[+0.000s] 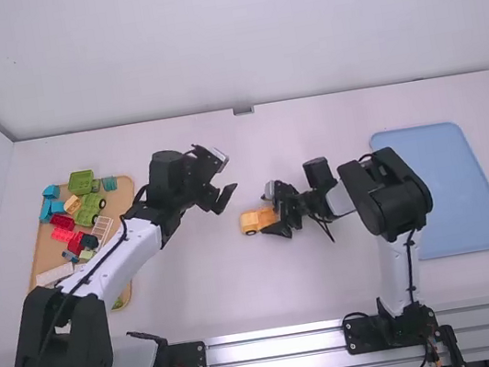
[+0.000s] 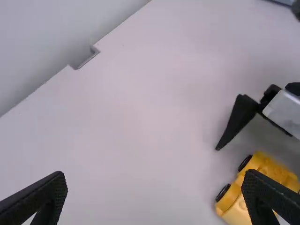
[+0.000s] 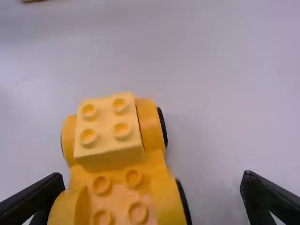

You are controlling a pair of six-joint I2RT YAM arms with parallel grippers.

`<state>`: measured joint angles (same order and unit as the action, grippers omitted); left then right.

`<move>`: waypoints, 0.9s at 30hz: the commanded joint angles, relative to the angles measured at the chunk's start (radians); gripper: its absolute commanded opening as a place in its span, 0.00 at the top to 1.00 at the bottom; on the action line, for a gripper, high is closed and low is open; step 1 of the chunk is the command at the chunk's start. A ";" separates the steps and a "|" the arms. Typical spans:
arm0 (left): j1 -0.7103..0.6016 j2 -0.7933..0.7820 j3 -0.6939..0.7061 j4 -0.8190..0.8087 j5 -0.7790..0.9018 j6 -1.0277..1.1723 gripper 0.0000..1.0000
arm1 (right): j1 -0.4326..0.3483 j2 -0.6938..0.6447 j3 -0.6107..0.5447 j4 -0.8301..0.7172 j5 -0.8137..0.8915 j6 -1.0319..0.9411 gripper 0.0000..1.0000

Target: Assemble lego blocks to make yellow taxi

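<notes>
A yellow toy car stands midway between the near and far edges of the desk. The right gripper spreads around it; the left gripper hangs nearby, spread.

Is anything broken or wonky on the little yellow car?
Nothing stands out to me. The yellow car looks upright on the table, with its black wheels at the side. The paler block on one end looks straight, lined up with the car's bumps. I see no cracks.
</notes>
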<state>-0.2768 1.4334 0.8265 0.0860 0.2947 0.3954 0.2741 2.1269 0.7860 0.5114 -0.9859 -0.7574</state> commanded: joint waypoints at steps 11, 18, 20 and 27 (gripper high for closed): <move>0.225 -0.017 0.069 -0.098 -0.065 -0.262 0.01 | -0.045 -0.486 0.015 -0.567 0.354 -0.178 0.01; 0.431 -0.008 0.123 -0.281 -0.256 -0.381 0.01 | -0.046 -0.633 0.015 -0.505 0.484 -0.160 0.01; 0.495 0.006 0.158 -0.315 -0.261 -0.381 0.01 | -0.046 -0.642 0.015 -0.456 0.494 -0.156 0.01; 0.671 0.194 0.496 -0.559 -0.240 -0.312 0.01 | -0.045 -0.642 0.018 -0.351 0.494 -0.156 0.01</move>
<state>0.3698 1.5826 1.2411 -0.4591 0.0647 0.0528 0.2283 1.4967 0.7864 0.1596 -0.4992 -0.9176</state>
